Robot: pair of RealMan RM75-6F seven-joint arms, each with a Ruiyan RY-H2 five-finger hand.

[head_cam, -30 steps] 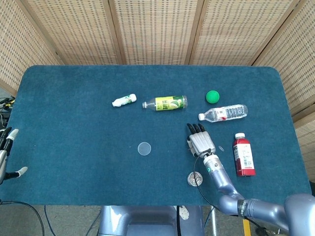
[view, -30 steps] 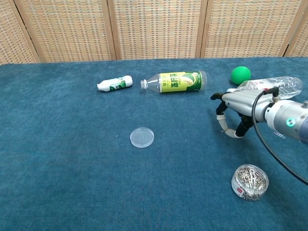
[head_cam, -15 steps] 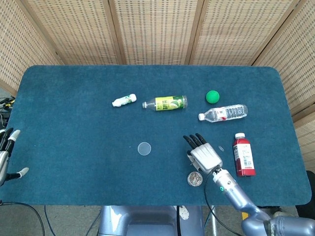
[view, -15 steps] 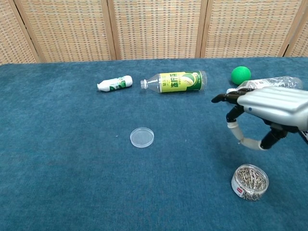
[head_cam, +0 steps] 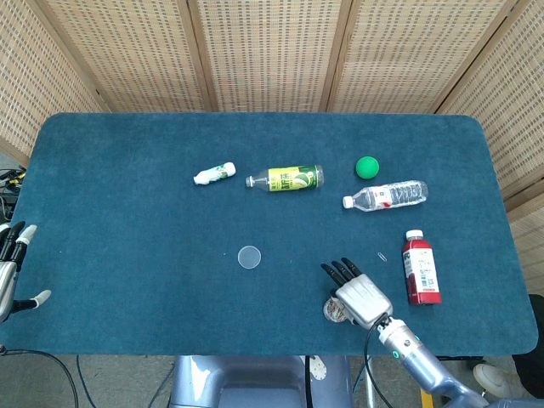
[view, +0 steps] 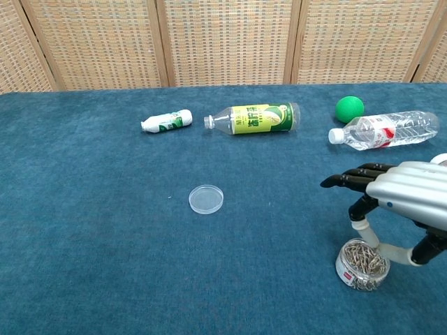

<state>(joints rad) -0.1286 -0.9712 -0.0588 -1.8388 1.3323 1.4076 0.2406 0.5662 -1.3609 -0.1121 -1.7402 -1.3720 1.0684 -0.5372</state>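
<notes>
place: lab test bench | cues: blue felt table (head_cam: 127,212), woven wicker screens (head_cam: 263,51), loose cables (head_cam: 10,177)
</notes>
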